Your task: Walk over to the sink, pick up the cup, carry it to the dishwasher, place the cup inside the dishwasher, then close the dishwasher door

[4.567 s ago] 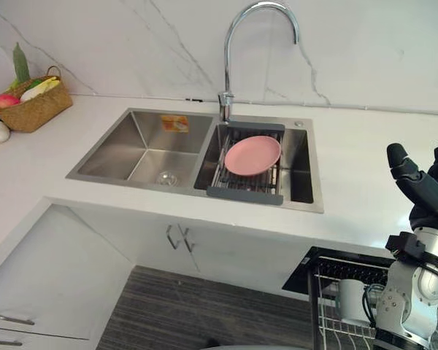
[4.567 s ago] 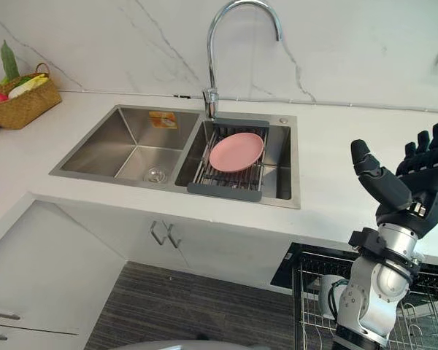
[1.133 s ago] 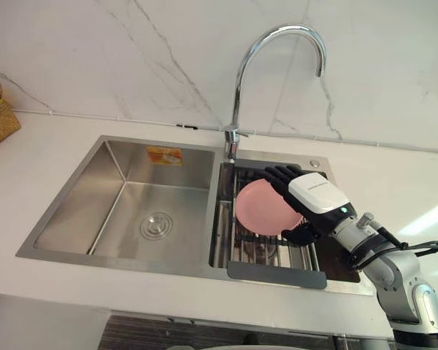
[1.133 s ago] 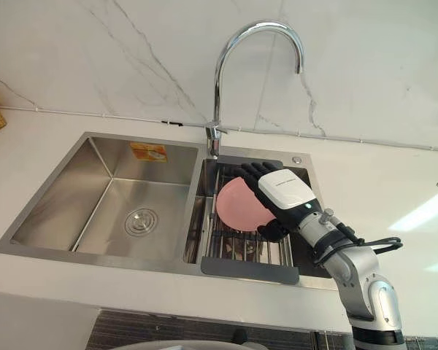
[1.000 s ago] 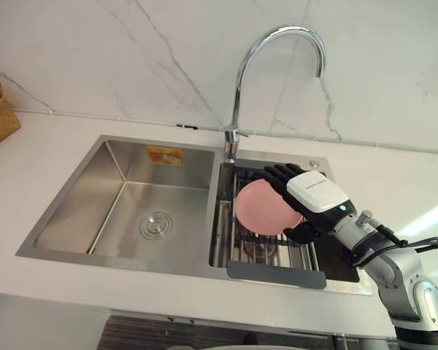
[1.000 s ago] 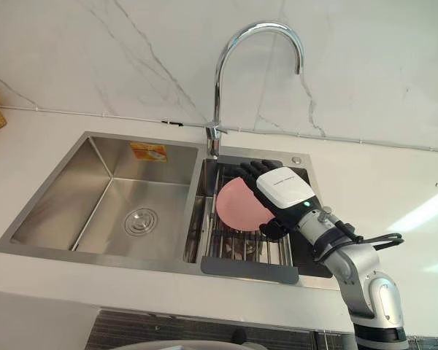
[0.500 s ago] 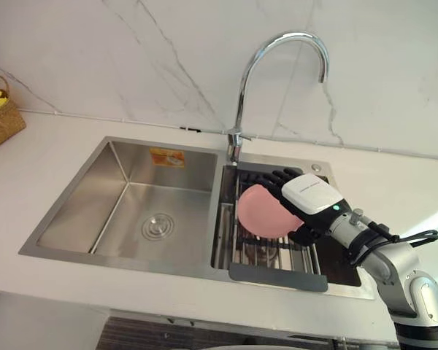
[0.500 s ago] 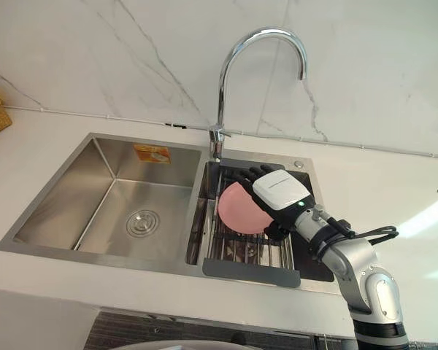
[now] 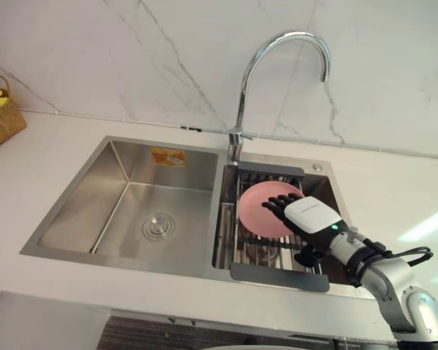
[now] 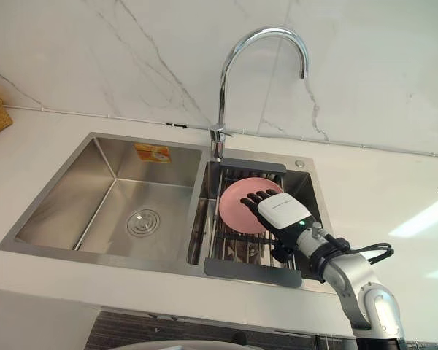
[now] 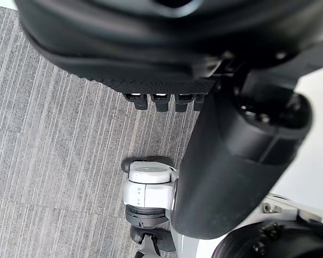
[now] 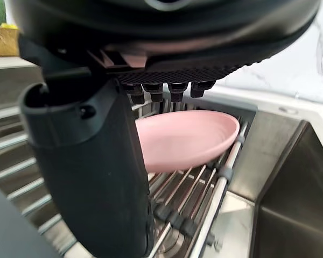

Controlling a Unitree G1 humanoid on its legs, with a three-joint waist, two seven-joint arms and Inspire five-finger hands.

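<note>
Now right hand point(image 9: 310, 216), fingers straight, hovers over pink plate point(image 9: 258, 211) on sink rack point(image 9: 257, 253); left hand point(image 11: 231, 150) hangs relaxed.

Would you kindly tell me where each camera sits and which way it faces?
Left eye view: on the head, looking down at the sink and tap; the right hand is over the pink plate.
Right eye view: beside it, facing the same way; same hand and plate.
Left wrist view: on the left wrist, looking past the left hand at the floor.
Right wrist view: on the right wrist, looking past its hand at the plate on the rack.
Shared: the plate, in three views.
</note>
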